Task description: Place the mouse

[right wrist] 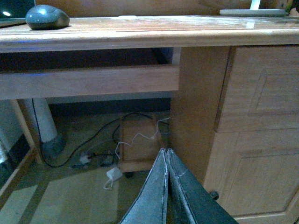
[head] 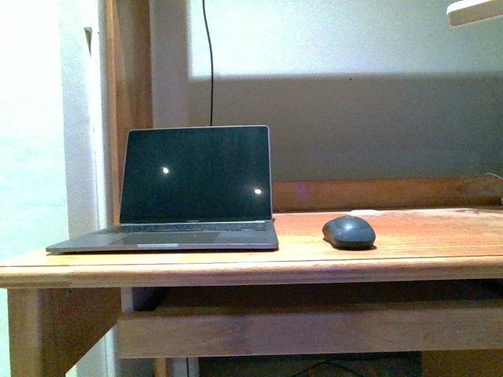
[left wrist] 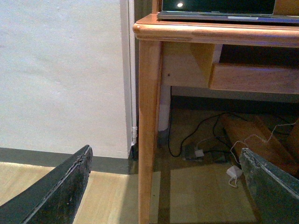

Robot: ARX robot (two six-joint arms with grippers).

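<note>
In the front view we see the mouse (head: 349, 232) resting on the wooden tabletop (head: 424, 251), just to the right of the open laptop (head: 192, 188) and apart from it, near the front edge. The laptop screen is dark, with two small bright reflections on it. A thin black cable (head: 210, 63) runs up the wall behind the laptop. Neither arm appears in this view.

Our left gripper (left wrist: 163, 186) hangs low beside the table leg (left wrist: 148, 130), below the tabletop edge, with its jaws wide apart and nothing between them. Past the leg we see cables and a white plug (left wrist: 233, 172) on the floor under the table.

Our right gripper (right wrist: 167, 186) also sits below tabletop level, in front of the drawer unit (right wrist: 257, 130), with its jaws pressed together and holding nothing. From this wrist view the mouse (right wrist: 47, 17) lies on the tabletop above, well apart from the gripper. More cables lie on the floor under the table.
</note>
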